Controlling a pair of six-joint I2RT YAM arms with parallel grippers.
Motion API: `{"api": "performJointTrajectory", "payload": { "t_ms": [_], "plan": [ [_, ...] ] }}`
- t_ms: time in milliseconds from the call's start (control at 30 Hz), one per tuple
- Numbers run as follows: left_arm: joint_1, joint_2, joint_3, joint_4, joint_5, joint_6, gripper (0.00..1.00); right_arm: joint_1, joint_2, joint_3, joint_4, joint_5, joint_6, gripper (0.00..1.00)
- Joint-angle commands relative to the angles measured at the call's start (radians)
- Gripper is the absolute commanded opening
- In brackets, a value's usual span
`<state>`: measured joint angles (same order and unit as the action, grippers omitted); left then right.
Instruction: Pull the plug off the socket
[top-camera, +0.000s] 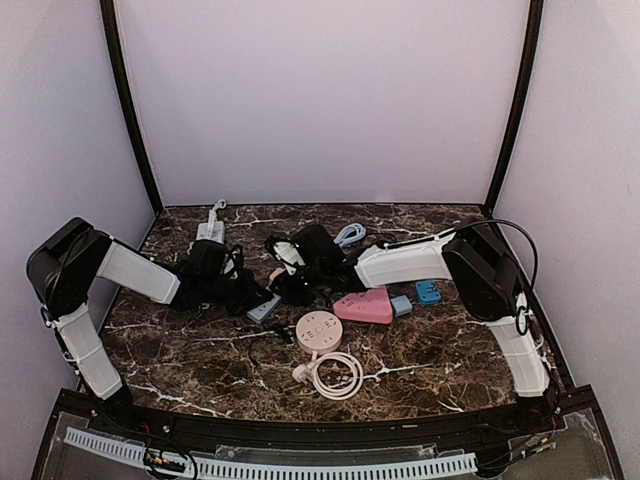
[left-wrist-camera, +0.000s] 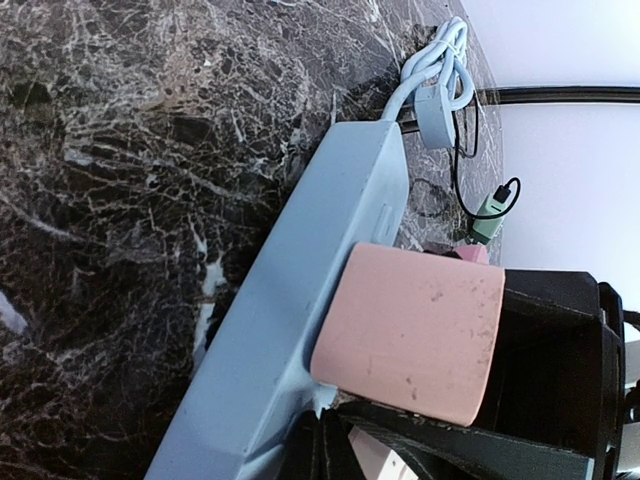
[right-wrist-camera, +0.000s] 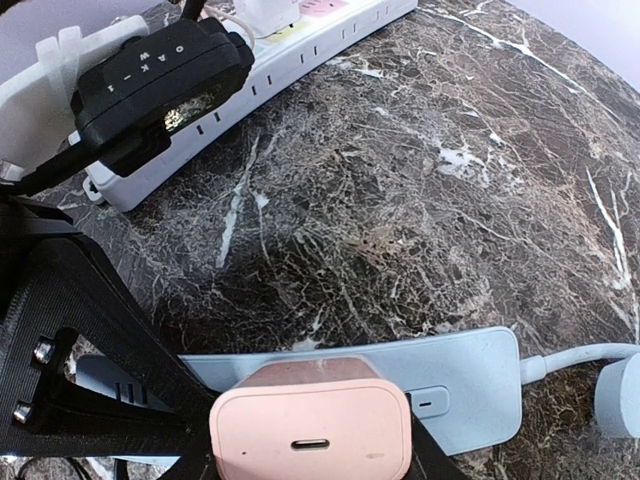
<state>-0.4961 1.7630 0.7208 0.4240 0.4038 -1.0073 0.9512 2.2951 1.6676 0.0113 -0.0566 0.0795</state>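
Pinching the pink plug (right-wrist-camera: 310, 430) in the blue socket strip (right-wrist-camera: 465, 385): your right claw (right-wrist-camera: 310, 445). Your left claw (top-camera: 243, 292), pressed together, sits by the strip's left end.

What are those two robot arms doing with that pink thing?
They are trying to unplug it. The right gripper is clamped on the pink plug, which sits in the blue power strip. The left gripper is shut right by the strip, perhaps steadying it. The plug is not out of its socket yet.
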Motion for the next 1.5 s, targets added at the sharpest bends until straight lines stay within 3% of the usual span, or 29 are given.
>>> {"api": "performJointTrajectory", "payload": {
  "t_ms": [0, 533, 1033, 1467],
  "plan": [
    [0.011, 0.088, -0.070, -0.249, -0.127, -0.005, 0.00, 0.026, -0.117, 0.079, 0.094, 0.010, -0.026, 0.17],
    [0.014, 0.024, -0.105, -0.284, -0.152, -0.009, 0.00, -0.011, -0.061, 0.159, -0.008, 0.015, 0.016, 0.17],
    [0.029, 0.053, -0.060, -0.376, -0.189, 0.020, 0.00, 0.063, -0.081, 0.113, 0.067, 0.106, -0.054, 0.16],
    [0.030, 0.050, -0.024, -0.405, -0.186, 0.044, 0.00, -0.002, -0.147, 0.081, 0.021, 0.061, 0.017, 0.15]
  ]
}}
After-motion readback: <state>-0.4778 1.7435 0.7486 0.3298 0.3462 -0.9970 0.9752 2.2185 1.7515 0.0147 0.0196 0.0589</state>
